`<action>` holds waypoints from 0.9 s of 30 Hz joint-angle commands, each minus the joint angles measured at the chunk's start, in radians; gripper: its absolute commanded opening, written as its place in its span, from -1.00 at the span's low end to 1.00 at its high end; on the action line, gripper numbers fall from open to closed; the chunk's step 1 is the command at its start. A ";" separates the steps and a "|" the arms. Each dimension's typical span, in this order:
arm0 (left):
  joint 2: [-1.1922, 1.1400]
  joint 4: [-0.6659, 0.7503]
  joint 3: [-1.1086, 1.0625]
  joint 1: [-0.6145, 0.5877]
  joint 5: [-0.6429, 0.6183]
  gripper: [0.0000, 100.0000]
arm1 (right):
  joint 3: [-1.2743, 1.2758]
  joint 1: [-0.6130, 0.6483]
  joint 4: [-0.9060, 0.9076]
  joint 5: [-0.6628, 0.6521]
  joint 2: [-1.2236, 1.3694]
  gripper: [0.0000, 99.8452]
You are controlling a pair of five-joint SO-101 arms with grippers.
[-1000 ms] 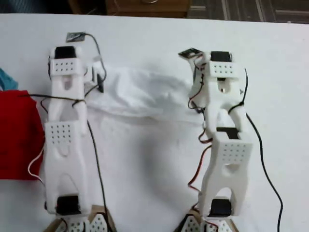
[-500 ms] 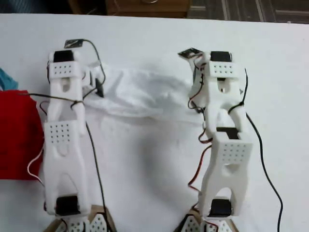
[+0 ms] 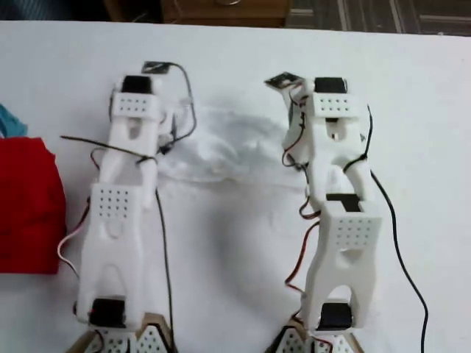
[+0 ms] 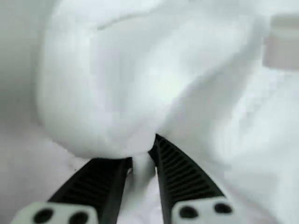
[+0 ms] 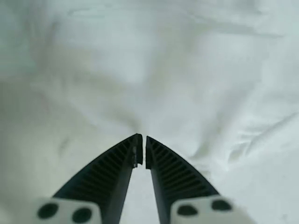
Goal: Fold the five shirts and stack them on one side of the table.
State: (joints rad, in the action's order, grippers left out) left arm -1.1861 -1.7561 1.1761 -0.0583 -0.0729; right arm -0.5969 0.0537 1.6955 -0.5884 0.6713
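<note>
Here's an indoor robot workbench: plain white table (image 3: 235, 257), loose wires (image 3: 399, 250) trailing across it, a wooden cabinet (image 3: 224, 11) and dark floor (image 3: 368, 15) behind.

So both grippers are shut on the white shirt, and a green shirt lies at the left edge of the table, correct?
Not quite: at the left edge lies a red shirt, not a green one; the high view shows it. And only the left gripper is shut on the white shirt; the right gripper is shut on nothing.
</note>
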 commanded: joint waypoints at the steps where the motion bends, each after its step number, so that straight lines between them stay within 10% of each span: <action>1: -0.006 -0.031 -0.021 0.005 0.002 -0.96 | -0.078 0.005 0.012 0.008 -0.074 -0.96; 27: 0.218 0.175 0.182 0.330 -0.066 -0.95 | -0.161 -0.153 0.067 0.009 -0.076 -0.96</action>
State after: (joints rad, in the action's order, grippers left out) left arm -1.0480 -1.6272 1.3126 0.2117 -0.1358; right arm -0.7196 -0.0506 1.7446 -0.5884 0.6713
